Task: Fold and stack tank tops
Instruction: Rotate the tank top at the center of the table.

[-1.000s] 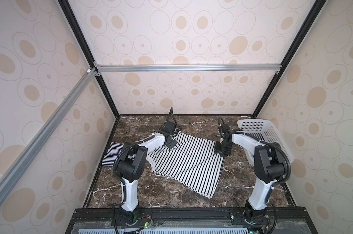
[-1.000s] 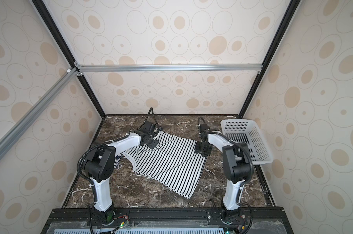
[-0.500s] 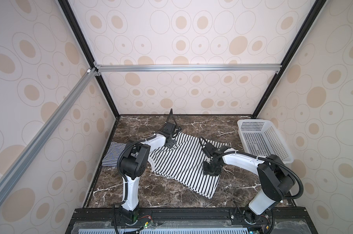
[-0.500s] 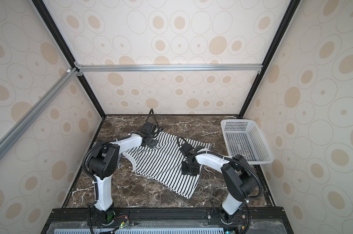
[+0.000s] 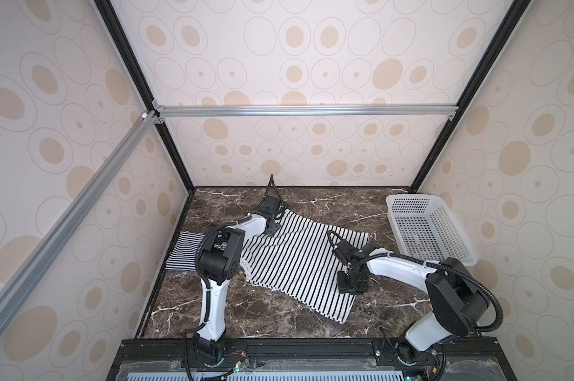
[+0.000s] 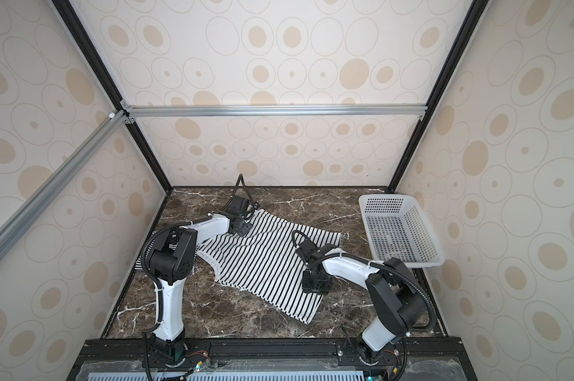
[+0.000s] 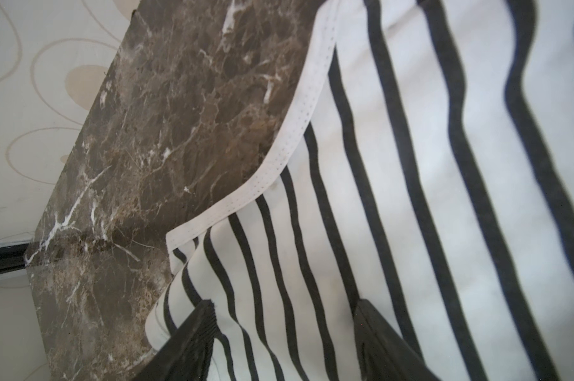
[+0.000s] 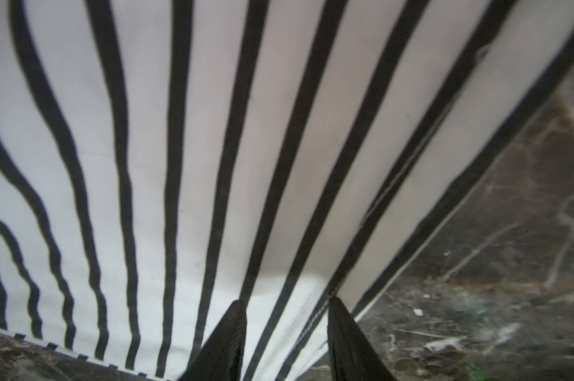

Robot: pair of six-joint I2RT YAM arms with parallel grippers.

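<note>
Under right gripper [image 8: 285,301]: side seam of wide-striped top [image 5: 299,264]; jaws half apart, nothing pinched.
Under left gripper [image 7: 284,301]: trim edge of same top; jaws wide, empty.
Handling: light, limp knit; probably best pinched at seam and trim.

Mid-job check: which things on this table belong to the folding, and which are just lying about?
Job:
- white tank top with wide black stripes, spread mid-table
- fine navy-and-white striped tank top, partly behind the left arm

Lying about:
- white perforated plastic basket

Robot test booth, aluminium frame [image 5: 305,110], circle-patterned panels [image 5: 312,66], marble-look tabletop [image 5: 315,201]
</note>
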